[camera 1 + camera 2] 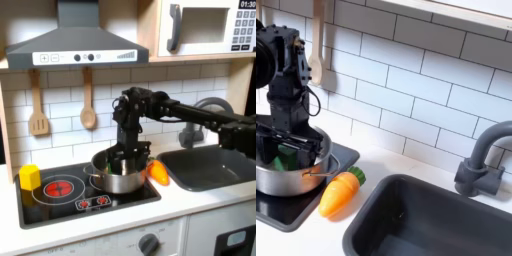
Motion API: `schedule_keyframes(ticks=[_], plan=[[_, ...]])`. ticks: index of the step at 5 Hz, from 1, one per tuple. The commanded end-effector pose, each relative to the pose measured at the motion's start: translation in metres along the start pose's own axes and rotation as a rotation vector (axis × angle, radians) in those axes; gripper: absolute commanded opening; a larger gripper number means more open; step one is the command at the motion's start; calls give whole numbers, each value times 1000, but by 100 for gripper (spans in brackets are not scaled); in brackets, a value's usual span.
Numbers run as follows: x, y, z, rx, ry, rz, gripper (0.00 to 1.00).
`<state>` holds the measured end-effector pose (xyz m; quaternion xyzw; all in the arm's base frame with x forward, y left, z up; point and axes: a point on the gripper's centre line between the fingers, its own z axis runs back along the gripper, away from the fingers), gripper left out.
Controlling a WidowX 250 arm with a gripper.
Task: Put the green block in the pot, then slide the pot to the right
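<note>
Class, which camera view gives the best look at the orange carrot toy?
The second exterior view: the carrot lies close and whole, green top towards the wall. In the first exterior view it is a small orange blur beside the pot.

A toy kitchen: stove [75,190], sink [426,215], range hood [75,42], microwave [205,27], tiled wall [406,80].

My black gripper [122,155] low inside the round shiny silver pot [118,181], its walls hemming me in, orange carrot toy [340,192] just beside the pot toward the dark sink [426,215], yellow block [30,177] well apart across bare red burner [62,187].
</note>
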<state>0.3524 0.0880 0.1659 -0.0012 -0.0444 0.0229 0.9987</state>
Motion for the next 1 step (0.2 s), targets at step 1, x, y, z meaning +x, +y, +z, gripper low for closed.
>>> schedule_keyframes(ticks=[1], plan=[[1, -3, 0, -5, -1, -5, 100]])
